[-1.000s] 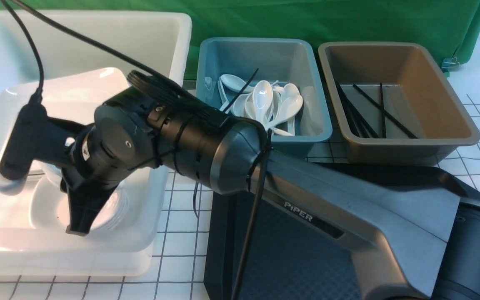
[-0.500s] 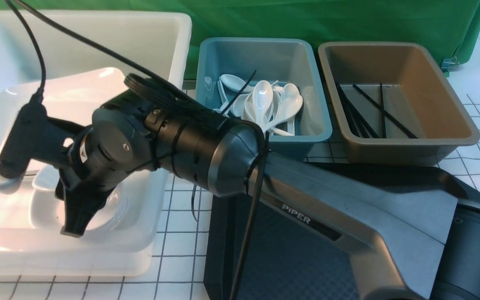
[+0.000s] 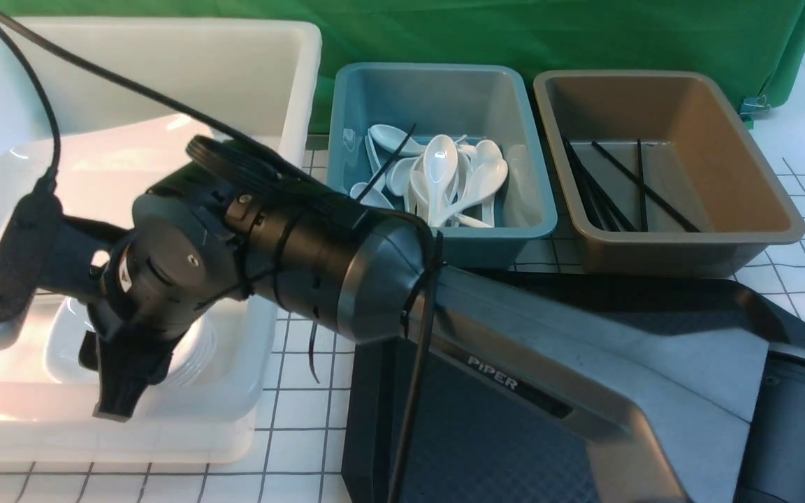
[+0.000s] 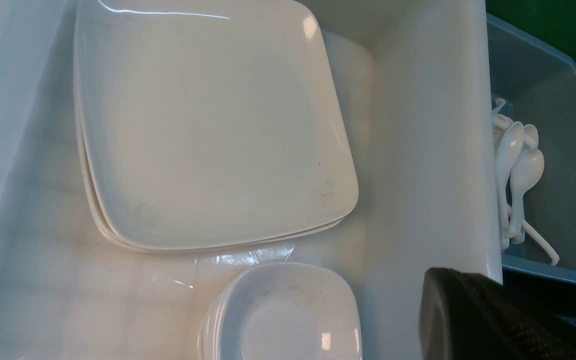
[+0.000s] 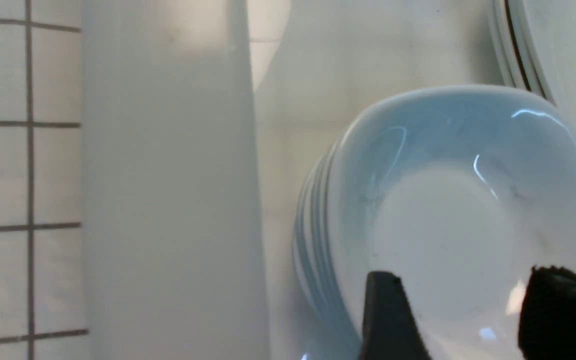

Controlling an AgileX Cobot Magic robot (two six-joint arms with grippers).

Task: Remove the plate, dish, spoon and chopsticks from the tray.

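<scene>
- The right arm point(image 3: 549, 349) crosses the front view from four o'clock to nine o'clock, passing over part of the tray and the white tub.
- The white tub point(image 3: 263, 77) fills the front view's nine o'clock side, on a tiled surface point(image 3: 305, 447).
- The tray point(image 3: 493, 447), black and textured, lies between four and six o'clock, partly hidden by the arm.
- The brown tub point(image 3: 759, 175) sits at two o'clock, beyond the tray.
- The blue tub point(image 3: 535, 202) sits between twelve and one o'clock, beside the brown one.
- The large square plates point(image 4: 213, 125) lie stacked in the white tub, toward ten o'clock in the front view; which one is the task's plate cannot be told.
- The small deep dishes point(image 5: 443, 240) form another stack in the same tub, toward eight o'clock, next to the plates.
- The right gripper point(image 5: 470, 272) has its fingers spread above the small dishes, with nothing pinched between them.
- The left gripper point(image 4: 458, 275) is pressed together, a dark blur in its wrist view; it holds nothing that can be made out.
- The chopsticks point(image 3: 647, 187), black and straight, lie in the brown tub, some bundled along its nine o'clock side.
- The spoons point(image 3: 440, 168), white and glossy, are heaped in the blue tub.
</scene>
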